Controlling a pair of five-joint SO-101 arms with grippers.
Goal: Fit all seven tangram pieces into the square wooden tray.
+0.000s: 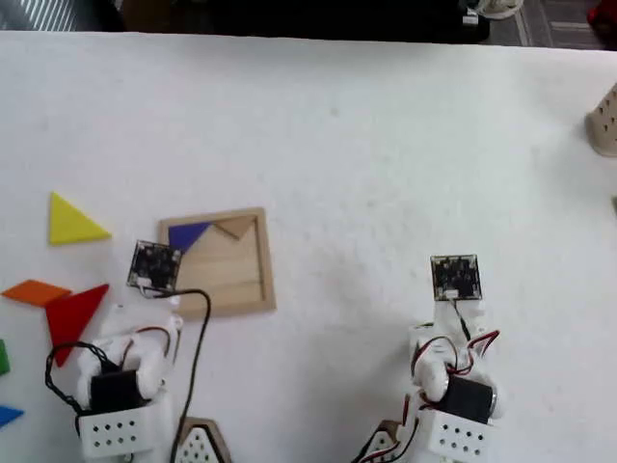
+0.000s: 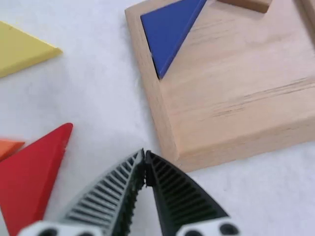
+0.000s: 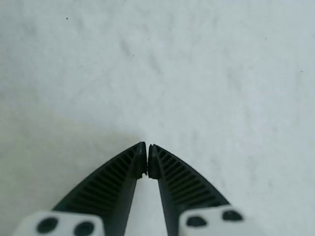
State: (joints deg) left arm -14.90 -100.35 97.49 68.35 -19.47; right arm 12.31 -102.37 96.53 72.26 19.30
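Toward tabletop's left-front, wooden tray (image 1: pixel 269 280) holds a blue piece (image 1: pixel 187 233) in its far-left corner, w/ yellow triangle (image 1: pixel 72 222), orange piece (image 1: pixel 37 291), red triangle (image 1: pixel 75 313) loose near left edge, so most fitting remains; left gripper (image 2: pixel 144 167) by tray's near corner & right gripper (image 3: pixel 147 162) both clenched, empty.

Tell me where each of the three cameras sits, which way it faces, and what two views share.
High view: fixed overhead, looking down on the tray; left arm and right arm show at the bottom.
Left wrist view: on the left wrist, facing the tray's corner; shut left gripper shows.
Right wrist view: on the right wrist, facing white table; shut right gripper shows.
Shared: high and left wrist views show the tray, blue triangle, yellow triangle and red triangle.
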